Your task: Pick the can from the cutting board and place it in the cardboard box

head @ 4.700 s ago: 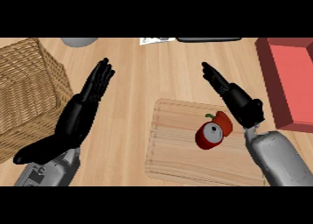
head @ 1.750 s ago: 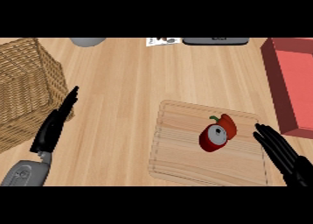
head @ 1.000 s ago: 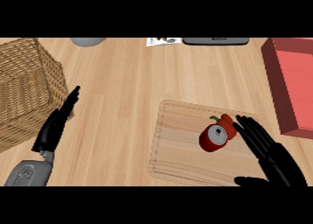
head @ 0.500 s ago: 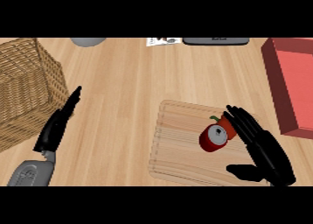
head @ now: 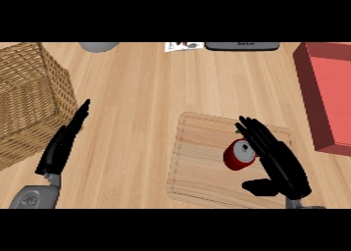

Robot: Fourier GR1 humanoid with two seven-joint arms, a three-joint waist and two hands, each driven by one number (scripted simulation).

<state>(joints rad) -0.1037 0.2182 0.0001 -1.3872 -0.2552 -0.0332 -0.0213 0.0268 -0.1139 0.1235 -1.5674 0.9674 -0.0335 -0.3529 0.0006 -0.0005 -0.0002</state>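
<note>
A red can [head: 238, 154] with a grey lid stands upright on the wooden cutting board [head: 200, 166] at the lower right. My right hand [head: 278, 159] lies open just right of the can, fingers straight and pointing up-left along its side, thumb low at the board's near edge; it hides the can's right side. The red box [head: 330, 93] stands at the right edge of the counter. Beside the wicker basket at the lower left, my left hand [head: 62, 142] rests open and edge-on.
A large wicker basket [head: 23, 98] fills the left side. At the counter's far edge are a grey round object [head: 99, 46], a small printed card [head: 184, 46] and a dark flat device [head: 242, 45]. Bare wood lies between the basket and the board.
My right hand has moved up and left from the lower right corner until its fingers reach alongside the can. The left hand dropped to the basket's side early on and has stayed there.
</note>
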